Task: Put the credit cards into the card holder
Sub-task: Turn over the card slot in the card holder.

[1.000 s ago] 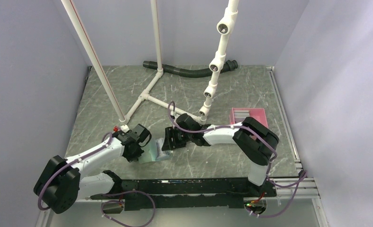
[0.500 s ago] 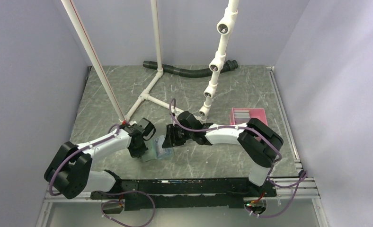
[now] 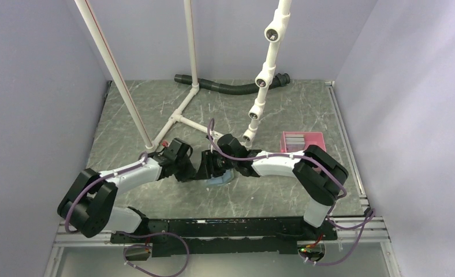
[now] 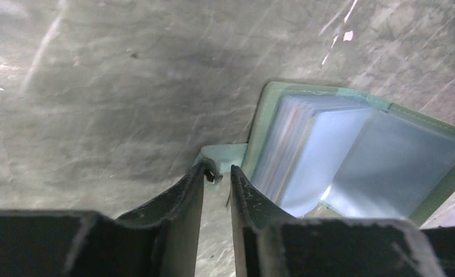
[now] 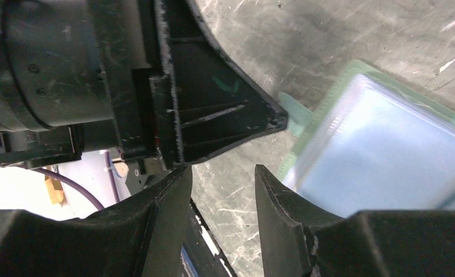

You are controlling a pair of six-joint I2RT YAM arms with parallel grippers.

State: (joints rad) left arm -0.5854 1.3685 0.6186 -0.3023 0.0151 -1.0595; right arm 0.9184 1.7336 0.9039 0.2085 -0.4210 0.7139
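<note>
The card holder (image 3: 220,180) lies open on the table just right of my two grippers' fingertips, sage-green outside with pale blue sleeves inside. It also shows in the left wrist view (image 4: 352,156) and in the right wrist view (image 5: 387,156). My left gripper (image 3: 189,167) (image 4: 218,170) has its jaws nearly together, at the holder's small green tab (image 4: 222,154). My right gripper (image 3: 211,167) (image 5: 222,173) is open and empty, just left of the holder and facing the left gripper's finger (image 5: 213,109). Grey credit cards (image 3: 294,137) lie in the pink tray.
The pink tray (image 3: 319,140) sits at the right of the table. A white PVC pipe frame (image 3: 182,112) and a jointed pipe post (image 3: 260,86) stand behind the grippers. A black corrugated hose (image 3: 225,86) lies at the back. A black rail (image 3: 225,228) runs along the near edge.
My left gripper has moved right and slightly away from the near edge, and the card holder has shifted right with it. The right gripper now stands over the holder's left edge.
</note>
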